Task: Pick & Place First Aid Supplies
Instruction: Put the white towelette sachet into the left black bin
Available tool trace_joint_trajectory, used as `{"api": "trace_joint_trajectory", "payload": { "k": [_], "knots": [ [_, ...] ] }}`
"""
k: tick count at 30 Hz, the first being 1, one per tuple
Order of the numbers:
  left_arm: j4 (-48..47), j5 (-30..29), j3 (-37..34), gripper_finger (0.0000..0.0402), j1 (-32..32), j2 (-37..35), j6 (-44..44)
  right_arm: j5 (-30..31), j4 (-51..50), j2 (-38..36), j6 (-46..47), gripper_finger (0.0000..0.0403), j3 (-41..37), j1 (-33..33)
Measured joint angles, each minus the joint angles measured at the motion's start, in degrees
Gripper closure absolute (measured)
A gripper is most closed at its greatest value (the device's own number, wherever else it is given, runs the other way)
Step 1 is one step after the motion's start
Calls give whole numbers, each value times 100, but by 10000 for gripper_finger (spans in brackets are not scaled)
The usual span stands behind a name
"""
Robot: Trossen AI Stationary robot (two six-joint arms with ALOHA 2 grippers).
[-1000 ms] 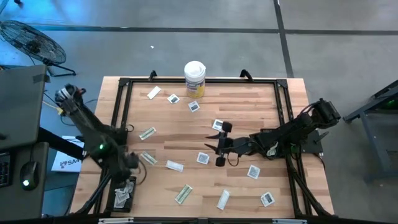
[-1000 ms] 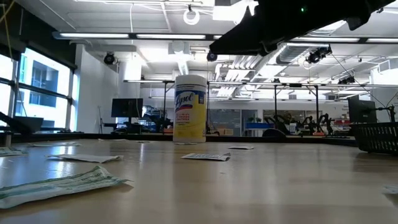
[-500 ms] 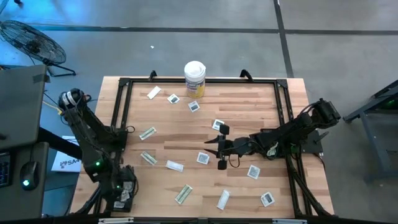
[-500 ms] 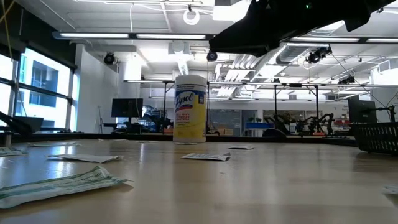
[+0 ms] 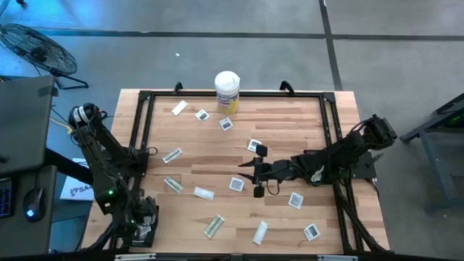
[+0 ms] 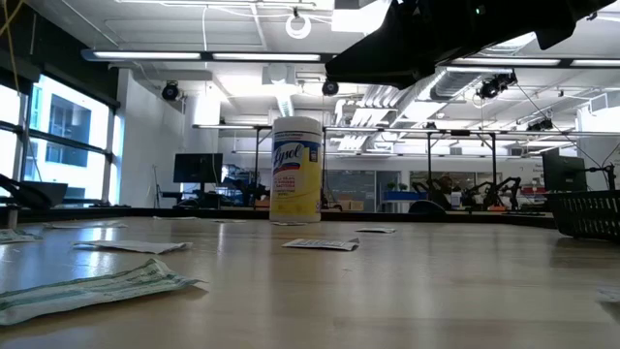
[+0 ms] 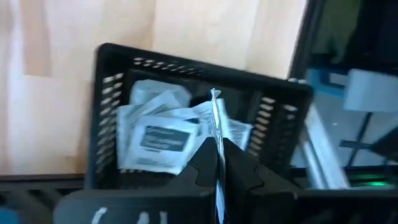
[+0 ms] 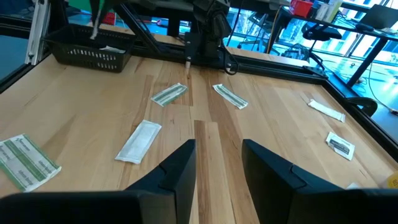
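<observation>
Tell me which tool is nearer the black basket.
Left. The left tool, shut on a packet, hangs right above the black basket; the right tool is out over the table's middle.

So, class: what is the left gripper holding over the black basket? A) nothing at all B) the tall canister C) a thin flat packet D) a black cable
C: in the left wrist view the left gripper is shut on a thin packet seen edge-on, above the black basket.

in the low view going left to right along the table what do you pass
pale-green wrapper → flat white packet → tall canister → small packet → black basket
</observation>
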Motion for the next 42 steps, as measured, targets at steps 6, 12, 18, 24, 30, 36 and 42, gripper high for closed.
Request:
{"api": "trace_joint_trajectory", "payload": {
  "k": [6, 12, 18, 24, 30, 36, 42],
  "knots": [
    [78, 24, -78, 390, 9, 0, -515, 0, 0, 0, 0, 279, 0, 0],
    [14, 160, -351, 353, 11, 2, -903, 0, 2, 0, 0, 279, 0, 0],
    [10, 244, -371, 318, 13, -39, -751, 0, 1, 0, 0, 279, 0, 0],
    [-511, 149, -372, 314, 21, -253, -526, 0, 0, 2, 0, 279, 0, 0],
    [-1471, -660, -234, 314, 470, -613, -123, 0, 1, 2, 0, 279, 0, 0],
    [-1318, -3098, -218, 314, 1384, -833, 1636, 0, 0, 2, 0, 279, 0, 0],
    [234, -4761, -537, 314, 2461, -835, 3400, 0, 1, 2, 0, 279, 0, 0]
  ]
}}
